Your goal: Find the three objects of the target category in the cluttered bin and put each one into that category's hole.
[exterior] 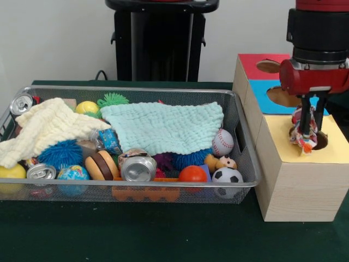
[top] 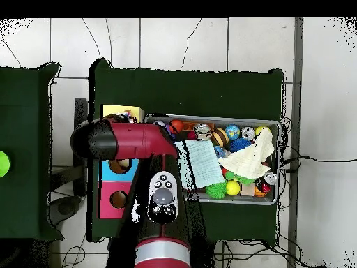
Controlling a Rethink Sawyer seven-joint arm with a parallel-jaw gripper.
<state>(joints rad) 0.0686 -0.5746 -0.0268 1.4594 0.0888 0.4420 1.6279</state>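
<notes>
While I hold the gripper [exterior: 310, 130] over the wooden box [exterior: 297, 185], its fingers are closed on a small knotted rope toy [exterior: 303, 135] of many colours. The toy hangs directly under the fingers with its long axis vertical, and its lower end is just at the rim of the round hole [exterior: 319, 140] in the yellow section [exterior: 283, 139] of the box top. I judge that this hole is the target for the toy. The hole lies slightly toward the right edge of the box from the toy in the front view, so the coming move needs a small shift that way and then a release.

The box top has two more sections behind the yellow one: a blue section [exterior: 260, 94] and a red section [exterior: 250, 63], each with its own hole. I cannot see what is inside any hole.

The wire bin [exterior: 248, 164] stands just beside the box, on the green table [exterior: 163, 234]. It is full: a mint cloth [exterior: 163, 126] and a cream cloth [exterior: 46, 128] cover the middle and left part, and around them lie crushed cans [exterior: 139, 168], a baseball [exterior: 222, 143], a small soccer ball [exterior: 227, 176], an orange ball [exterior: 192, 174], spiky balls [exterior: 61, 153] and a globe ball [exterior: 72, 173]. More toys may be hidden under the cloths, but I cannot tell.
</notes>
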